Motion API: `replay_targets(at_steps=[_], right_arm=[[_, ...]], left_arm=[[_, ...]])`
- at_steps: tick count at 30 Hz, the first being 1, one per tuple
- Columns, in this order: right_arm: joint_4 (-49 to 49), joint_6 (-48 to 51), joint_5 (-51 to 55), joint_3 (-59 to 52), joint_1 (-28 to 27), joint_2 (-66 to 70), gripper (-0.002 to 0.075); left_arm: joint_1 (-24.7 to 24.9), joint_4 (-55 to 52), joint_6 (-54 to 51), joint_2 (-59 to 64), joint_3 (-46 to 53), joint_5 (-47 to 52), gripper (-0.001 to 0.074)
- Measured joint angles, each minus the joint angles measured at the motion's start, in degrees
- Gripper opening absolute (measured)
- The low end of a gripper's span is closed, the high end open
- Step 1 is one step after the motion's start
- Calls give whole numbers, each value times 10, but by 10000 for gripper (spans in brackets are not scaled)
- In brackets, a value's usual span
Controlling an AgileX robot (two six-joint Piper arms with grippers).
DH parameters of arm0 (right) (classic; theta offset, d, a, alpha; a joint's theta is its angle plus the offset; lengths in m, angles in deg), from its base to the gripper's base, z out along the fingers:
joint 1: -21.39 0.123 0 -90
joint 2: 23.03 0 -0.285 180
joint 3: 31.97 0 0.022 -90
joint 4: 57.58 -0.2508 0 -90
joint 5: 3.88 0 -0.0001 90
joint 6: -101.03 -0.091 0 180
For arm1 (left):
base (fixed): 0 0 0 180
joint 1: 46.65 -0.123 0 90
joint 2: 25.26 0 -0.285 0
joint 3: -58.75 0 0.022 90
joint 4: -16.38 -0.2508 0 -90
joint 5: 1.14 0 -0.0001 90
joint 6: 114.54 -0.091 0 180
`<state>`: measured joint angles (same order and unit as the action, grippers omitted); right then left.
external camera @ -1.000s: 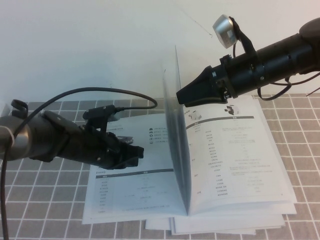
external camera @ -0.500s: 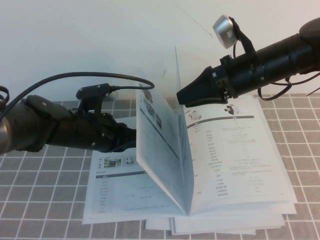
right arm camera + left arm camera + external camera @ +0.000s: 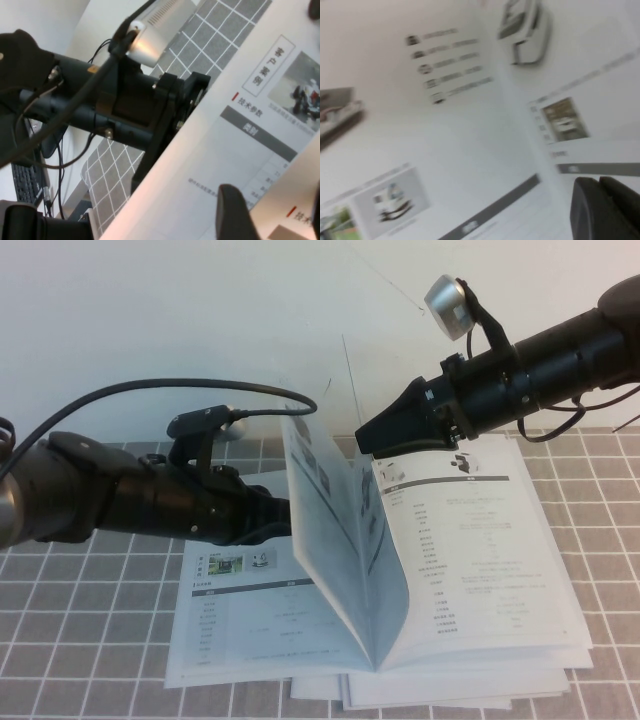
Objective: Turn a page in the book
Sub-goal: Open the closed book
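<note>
An open white book (image 3: 480, 570) lies on the grey checked table. One page (image 3: 340, 530) stands lifted from the spine and leans over the left-hand side. My left gripper (image 3: 280, 520) is raised behind that page, over the left-hand page (image 3: 250, 620). In the left wrist view its fingers (image 3: 590, 200) lie together, shut, well above printed paper. My right gripper (image 3: 368, 440) hovers at the far end of the spine. In the right wrist view it (image 3: 274, 197) is open, with the lifted page (image 3: 225, 135) in front of it. A thin sheet edge (image 3: 350, 380) rises by its tip.
The table top (image 3: 90, 640) is a grey tile pattern against a white wall. The left arm's black cable (image 3: 120, 400) loops above the table. Loose sheets (image 3: 440, 695) stick out under the book's near edge. The left arm (image 3: 140, 115) fills the right wrist view's background.
The lifted page went from upright to leaning left, then stayed over the left side. My left arm rose and pushed right behind it. The right arm barely moved.
</note>
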<state>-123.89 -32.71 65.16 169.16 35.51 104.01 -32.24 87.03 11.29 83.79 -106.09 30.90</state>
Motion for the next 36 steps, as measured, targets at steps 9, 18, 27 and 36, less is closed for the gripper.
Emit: replay_targets(at_steps=[9, 18, 27, 36], right_arm=[[0, 0, 0, 0, 0, 0, 299], [1, 0, 2, 0, 0, 0, 288], [5, 0, 2, 0, -3, 0, 286], [12, -16, 2, 25, -15, 0, 284]], left_arm=[[0, 58, -46, 0, -2, 51, -4], [0, 69, -52, 0, -25, 92, -4], [0, 67, -52, -2, -35, 104, -4], [0, 56, -50, -4, -35, 100, -4]])
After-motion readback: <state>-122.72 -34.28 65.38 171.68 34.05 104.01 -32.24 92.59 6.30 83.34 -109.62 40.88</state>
